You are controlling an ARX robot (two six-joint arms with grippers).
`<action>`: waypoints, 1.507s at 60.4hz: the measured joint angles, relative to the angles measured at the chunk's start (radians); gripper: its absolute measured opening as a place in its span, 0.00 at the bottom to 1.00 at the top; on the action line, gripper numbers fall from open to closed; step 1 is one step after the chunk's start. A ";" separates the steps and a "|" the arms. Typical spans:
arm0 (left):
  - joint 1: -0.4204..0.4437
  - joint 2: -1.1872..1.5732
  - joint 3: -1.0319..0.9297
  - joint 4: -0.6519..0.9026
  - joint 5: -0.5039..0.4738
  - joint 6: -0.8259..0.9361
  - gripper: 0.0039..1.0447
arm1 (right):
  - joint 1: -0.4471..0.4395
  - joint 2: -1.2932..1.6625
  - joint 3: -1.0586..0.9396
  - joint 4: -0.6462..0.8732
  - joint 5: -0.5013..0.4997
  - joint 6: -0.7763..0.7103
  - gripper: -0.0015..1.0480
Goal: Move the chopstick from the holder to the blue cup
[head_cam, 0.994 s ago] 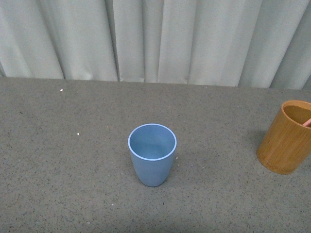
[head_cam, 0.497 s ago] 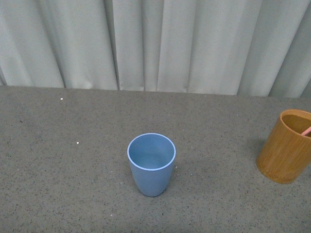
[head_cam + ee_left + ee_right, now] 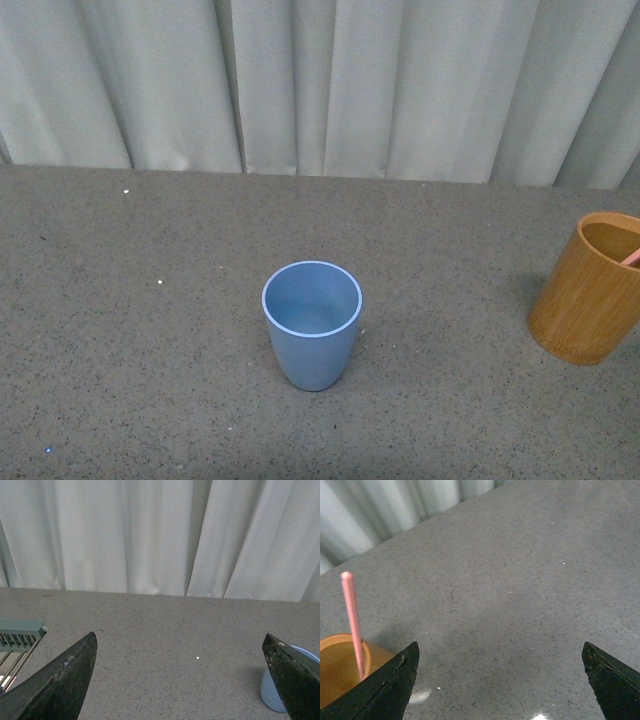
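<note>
Pale grey curtains hang in folds behind a grey speckled counter (image 3: 150, 330). From the front view I see the blue cup (image 3: 312, 325) standing upright near the middle of the counter, and its inside looks empty. The holder (image 3: 588, 290) stands well apart from it, at the right edge of the picture and partly cut off. Only a small pink piece of the chopstick (image 3: 632, 257) shows at its rim. Neither arm is in this view.

From the left wrist view, the left gripper (image 3: 179, 636) is spread wide, with nothing between its dark fingers. It hangs over bare counter, and the blue cup (image 3: 269, 696) shows partly behind one finger. At the other side I notice a pale green rack-like object (image 3: 20, 634), but I cannot tell what it is.

From the right wrist view, the right gripper (image 3: 500, 645) is also spread wide and it holds nothing. The holder (image 3: 337, 667) sits beside one finger, and the chopstick (image 3: 352, 620) stands in it, leaning a little and rising well above the rim.

So I judge that the task is at its very beginning. The chopstick is not yet grasped and the cup has received nothing. What is left is everything: to reach for the stick, most likely with the right arm because it is nearer, to close on it, to lift it out, to carry it across and to lower it into the cup.
</note>
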 joint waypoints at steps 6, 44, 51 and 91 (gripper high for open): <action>0.000 0.000 0.000 0.000 0.000 0.000 0.94 | 0.068 0.087 0.028 0.045 0.010 0.022 0.91; 0.000 0.000 0.000 0.000 0.000 0.000 0.94 | 0.169 0.517 0.243 0.251 0.040 0.104 0.91; 0.000 0.000 0.000 0.000 0.000 0.000 0.94 | 0.172 0.563 0.279 0.259 0.039 0.106 0.91; 0.000 0.000 0.000 0.000 0.000 0.000 0.94 | 0.194 0.683 0.311 0.281 0.049 0.217 0.32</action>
